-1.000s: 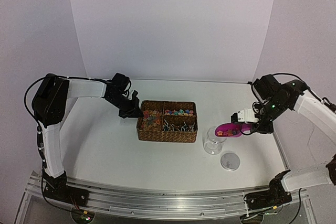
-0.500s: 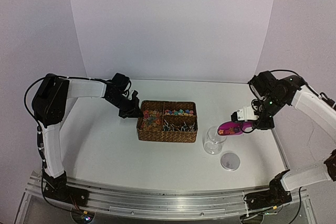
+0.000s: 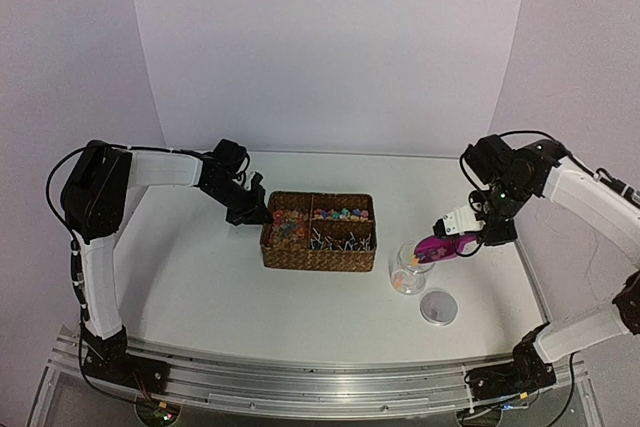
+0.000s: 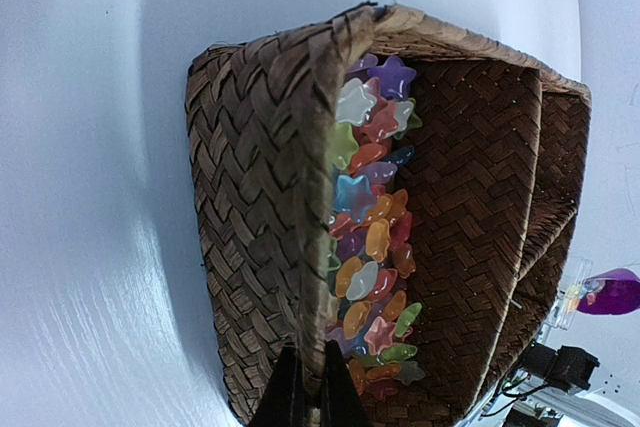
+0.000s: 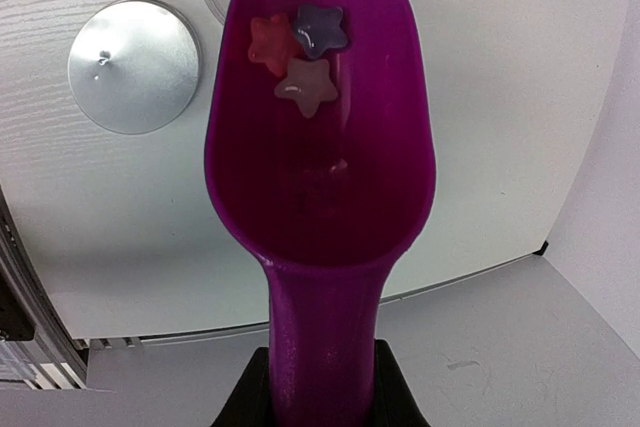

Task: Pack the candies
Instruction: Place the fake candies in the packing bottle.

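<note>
The right fingers (image 3: 468, 240) grip the handle of a magenta scoop (image 5: 320, 177), which is tipped over a clear jar (image 3: 408, 269) on the counter (image 3: 200, 277). Star-shaped candies (image 5: 308, 87) cluster at its lip. More fill a compartment of the wicker basket (image 4: 250, 197), whose wall the left fingers (image 4: 295, 402) pinch tight. A round lid (image 3: 438, 306) lies near the jar.

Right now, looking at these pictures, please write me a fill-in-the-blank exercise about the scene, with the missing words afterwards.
1. The right tool holds a magenta ____ by its handle.
2. Star-shaped candies lie near its tip, above a clear ____.
3. The left tool is shut on the wall of a woven ____.
4. A round silver ____ lies flat on the table.
Missing words: scoop, jar, basket, lid.
</note>
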Available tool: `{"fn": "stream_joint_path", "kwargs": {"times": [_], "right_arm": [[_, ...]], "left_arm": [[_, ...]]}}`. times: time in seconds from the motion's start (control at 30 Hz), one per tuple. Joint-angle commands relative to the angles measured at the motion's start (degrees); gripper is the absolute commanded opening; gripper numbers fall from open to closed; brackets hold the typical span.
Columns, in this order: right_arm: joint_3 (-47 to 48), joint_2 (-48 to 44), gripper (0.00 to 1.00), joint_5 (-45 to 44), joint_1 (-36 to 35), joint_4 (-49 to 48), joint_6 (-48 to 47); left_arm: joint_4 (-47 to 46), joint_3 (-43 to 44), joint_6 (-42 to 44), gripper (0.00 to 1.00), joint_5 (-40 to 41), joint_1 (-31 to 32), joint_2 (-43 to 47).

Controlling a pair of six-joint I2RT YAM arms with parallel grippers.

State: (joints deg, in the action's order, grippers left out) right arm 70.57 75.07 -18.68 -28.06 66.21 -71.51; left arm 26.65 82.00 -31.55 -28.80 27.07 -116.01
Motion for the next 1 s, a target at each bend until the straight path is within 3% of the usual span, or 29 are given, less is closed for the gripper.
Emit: {"fn": "stream_joint_path", "kwargs": {"times": [0.0, 0.6, 0.97], "right_arm": [[3.3, 0.6, 0.0, -1.4, -1.0, 1.7, -1.6], [5.3, 1.9, 0.0, -6.4, -3.0, 1.5, -3.3], [19.3, 3.1, 0.0, -6.6, -3.6, -5.6, -0.9]], "left_arm": [[1.8, -0.8, 2.2, 0.0, 0.6, -0.4, -0.8], [1.9, -1.0, 2.1, 0.0, 0.8, -0.5, -0.6], [1.6, -1.3, 2.0, 0.0, 0.6, -0.5, -0.5]]}}
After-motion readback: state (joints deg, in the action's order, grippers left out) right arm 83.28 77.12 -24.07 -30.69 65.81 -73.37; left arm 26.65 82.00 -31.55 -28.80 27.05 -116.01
